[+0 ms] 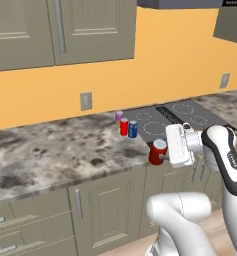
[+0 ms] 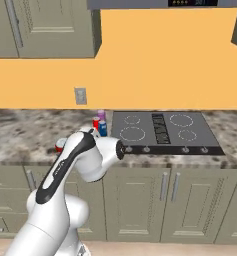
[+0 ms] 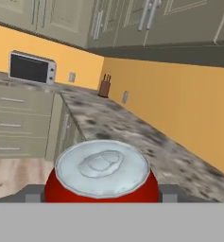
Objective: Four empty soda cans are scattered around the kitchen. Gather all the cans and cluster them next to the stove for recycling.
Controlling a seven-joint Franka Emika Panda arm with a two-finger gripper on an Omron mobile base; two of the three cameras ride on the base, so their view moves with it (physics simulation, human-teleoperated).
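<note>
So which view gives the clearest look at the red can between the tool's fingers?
The hand view: the red can is right up close, silver top and pull tab plain. The left base view shows it smaller, whole from the side, at the counter's front edge. In the right base view only a sliver shows behind the arm.

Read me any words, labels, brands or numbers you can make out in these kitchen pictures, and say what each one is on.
No readable text.
Red can between the gripper fingers: plain, no brand.
Three cans by the stove: no lettering.
Display above the stove: blurred.
Dark arm marking: too small.
</note>
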